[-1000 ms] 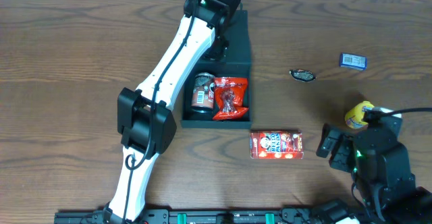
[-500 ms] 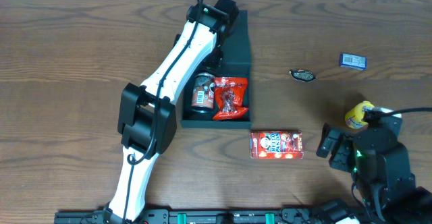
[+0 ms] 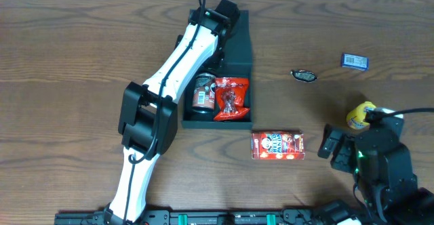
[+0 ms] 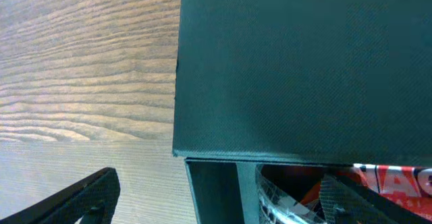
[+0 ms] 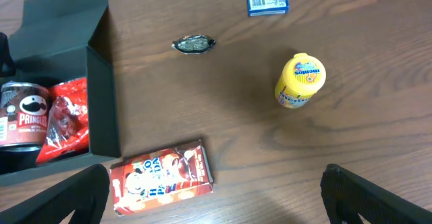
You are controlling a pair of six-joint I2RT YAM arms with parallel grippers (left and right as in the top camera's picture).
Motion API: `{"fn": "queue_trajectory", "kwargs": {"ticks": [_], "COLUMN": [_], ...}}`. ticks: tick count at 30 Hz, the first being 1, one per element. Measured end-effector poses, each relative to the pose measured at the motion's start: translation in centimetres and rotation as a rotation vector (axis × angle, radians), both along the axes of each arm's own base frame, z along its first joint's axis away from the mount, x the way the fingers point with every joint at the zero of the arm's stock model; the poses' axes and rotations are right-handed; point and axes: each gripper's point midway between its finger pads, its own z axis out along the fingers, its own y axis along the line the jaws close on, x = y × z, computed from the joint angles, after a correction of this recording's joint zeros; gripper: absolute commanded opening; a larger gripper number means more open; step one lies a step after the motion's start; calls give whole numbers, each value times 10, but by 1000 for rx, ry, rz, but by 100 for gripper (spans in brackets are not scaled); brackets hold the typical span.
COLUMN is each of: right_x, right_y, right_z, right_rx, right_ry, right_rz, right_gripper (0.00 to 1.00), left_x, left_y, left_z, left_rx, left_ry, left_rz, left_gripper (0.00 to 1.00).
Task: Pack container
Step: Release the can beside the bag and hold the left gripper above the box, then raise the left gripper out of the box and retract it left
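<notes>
Container (image 4: 304,62) under L end effector (image 4: 219,177), jaws wide

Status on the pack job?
Left end effector open, over container lid. Right end effector open, empty. Pringles can, red bag inside. Red carton outside, nothing blocking.

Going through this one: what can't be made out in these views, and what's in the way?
- Overhead: the left arm covers the left side of the container; what lies under it is hidden.
- Overhead: the right arm hides part of the yellow bottle.
- Left wrist: the lid fills the view; the red bag is cut off at the bottom edge.
- Overhead, right wrist: print on the blue packet is too small to read.
</notes>
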Motion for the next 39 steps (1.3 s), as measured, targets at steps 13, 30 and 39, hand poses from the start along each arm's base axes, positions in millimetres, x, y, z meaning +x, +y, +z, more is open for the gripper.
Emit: {"fn": "queue_trajectory", "kwargs": {"ticks": [13,30,39], "right_x": [0,0,0], "right_y": [0,0,0], "right_z": [0,0,0], "right_rx": [0,0,0], "right_ry": [0,0,0], "right_rz": [0,0,0], "right_gripper": [99,99,99], "left_x": [-6,-31,-44], "left_y": [4,17,24], "left_z": [0,0,1], "left_rx": [21,77,106], "left_ry": [30,134,184], "left_rz": [-15,-16,1], "left_gripper": [95,95,95]}}
